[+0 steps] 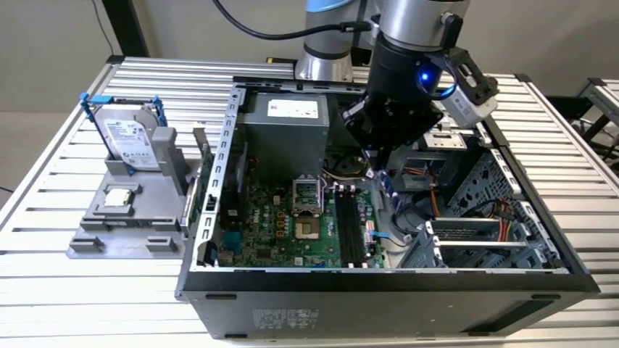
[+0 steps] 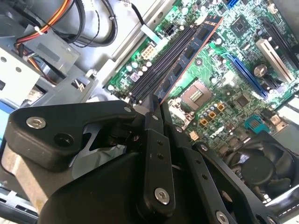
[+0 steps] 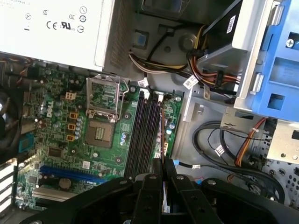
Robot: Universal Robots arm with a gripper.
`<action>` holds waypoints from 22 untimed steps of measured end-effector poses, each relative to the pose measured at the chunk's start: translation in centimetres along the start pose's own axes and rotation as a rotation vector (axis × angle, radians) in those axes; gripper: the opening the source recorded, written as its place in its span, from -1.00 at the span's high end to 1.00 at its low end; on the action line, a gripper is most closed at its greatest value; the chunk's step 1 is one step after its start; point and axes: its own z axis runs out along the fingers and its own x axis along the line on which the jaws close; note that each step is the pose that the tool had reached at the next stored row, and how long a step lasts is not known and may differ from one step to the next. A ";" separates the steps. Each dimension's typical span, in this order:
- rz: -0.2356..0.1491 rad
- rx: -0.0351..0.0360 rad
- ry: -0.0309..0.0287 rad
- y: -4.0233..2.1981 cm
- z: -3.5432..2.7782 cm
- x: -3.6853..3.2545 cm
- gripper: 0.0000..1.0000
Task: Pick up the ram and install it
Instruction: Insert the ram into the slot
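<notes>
The gripper (image 2: 156,106) is pressed onto the ram (image 2: 191,51), pinching its two flat faces. The stick is held on edge well above the motherboard, off to the right of its slots in the exterior view, inside the case (image 1: 387,290) on the counter (image 1: 58,283). I judge it light, stiff and thin but fragile, best held as here by the faces, clear of the contact edge, and pinched firmly because those faces are smooth. Its long axis runs parallel to the slots, near to far in the exterior view, with the lower edge, probably the contacts, pointing down at the board.
</notes>
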 end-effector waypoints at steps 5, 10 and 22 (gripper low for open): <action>0.000 0.0067 0.0015 0.05 0.15 -0.01 1.00; 0.000 0.0121 0.0024 0.13 0.34 -0.02 1.00; 0.000 0.0261 0.0049 0.40 0.73 -0.06 1.00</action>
